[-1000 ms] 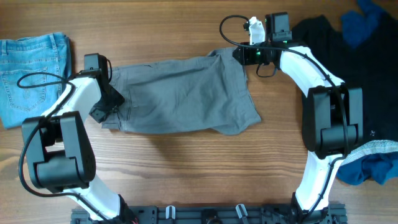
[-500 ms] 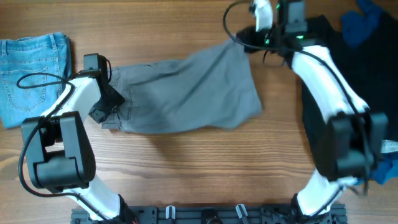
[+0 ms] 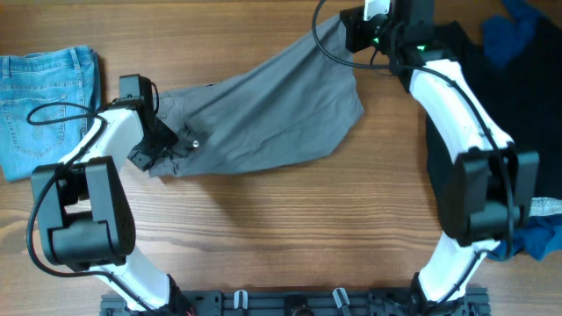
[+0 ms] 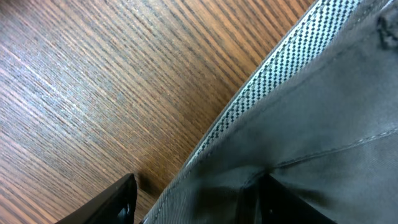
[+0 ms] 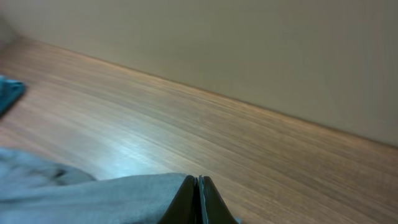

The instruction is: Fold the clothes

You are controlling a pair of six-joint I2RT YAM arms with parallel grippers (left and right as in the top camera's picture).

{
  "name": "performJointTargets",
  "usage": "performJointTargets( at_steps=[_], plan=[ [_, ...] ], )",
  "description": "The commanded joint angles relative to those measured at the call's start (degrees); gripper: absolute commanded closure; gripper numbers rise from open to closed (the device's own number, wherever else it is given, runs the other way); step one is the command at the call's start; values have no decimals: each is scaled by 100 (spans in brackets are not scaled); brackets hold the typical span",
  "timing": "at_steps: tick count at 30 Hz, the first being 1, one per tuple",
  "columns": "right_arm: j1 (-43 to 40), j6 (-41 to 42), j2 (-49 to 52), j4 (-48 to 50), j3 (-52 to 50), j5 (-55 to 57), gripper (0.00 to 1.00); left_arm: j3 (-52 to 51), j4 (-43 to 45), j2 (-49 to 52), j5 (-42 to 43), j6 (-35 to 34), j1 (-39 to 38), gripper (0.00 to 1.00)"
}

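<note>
The grey trousers hang from my right gripper, with the left end resting on the wooden table. My left gripper is part open around the waistband end at the left, low by the table. In the left wrist view the fingers straddle the grey cloth, with its checked inner band showing. My right gripper is shut on the leg end and holds it raised at the far right. In the right wrist view the closed fingertips pinch the grey fabric edge. A small button shows near the waistband.
Folded light-blue jeans lie at the left edge. A black garment covers the right side, with blue clothing at the top right and lower right. A wall rises behind the table's far edge.
My right gripper has lifted the leg end up and toward the far edge. The trousers have pulled partly off the table into a taut slanted sheet. The left gripper has stayed in place.
</note>
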Motion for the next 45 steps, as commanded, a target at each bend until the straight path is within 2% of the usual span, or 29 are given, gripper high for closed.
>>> performJointTargets(
  at_steps=[1,3,4,6,8,11,14,16,17,20,23,30,33,36,41,45],
  plan=[
    [-59,48,420,337,52,310,96,-199,-57,398,-48,-529,39,37],
    [-61,94,605,448,52,339,96,-199,-31,398,39,-767,39,36],
    [-61,223,693,446,52,463,87,-199,37,398,175,-767,39,36],
    [-72,422,785,291,52,546,40,-199,87,396,238,-767,39,35],
    [-92,428,785,42,52,566,35,-199,142,343,238,-758,55,32],
    [-195,538,713,-675,52,564,35,-199,162,37,240,-756,153,29],
    [-267,841,699,-1930,48,562,41,-199,184,-619,238,-717,302,23],
    [-264,833,699,-2708,20,562,51,-199,179,-1150,243,-719,466,14],
    [-264,833,699,-2907,20,562,53,-199,184,-1298,240,-719,498,10],
    [-264,739,699,-3480,20,214,51,-201,181,-1412,348,-654,503,1],
    [-260,741,699,-3987,15,208,48,-201,273,-1213,798,-315,498,1],
    [-260,802,702,-3471,-603,284,44,-201,404,-483,1248,-214,496,0],
    [-260,1093,702,-3045,-859,225,33,-201,570,-212,1436,-68,487,0],
    [-260,1075,702,-2516,-1060,-125,30,-201,586,-52,1436,-68,487,0],
    [-205,1071,702,-2000,-1102,-999,29,-201,590,116,1440,-70,485,0],
    [-57,1075,767,-2009,-1104,-1003,30,-201,588,120,1438,-70,485,0]
  ],
)
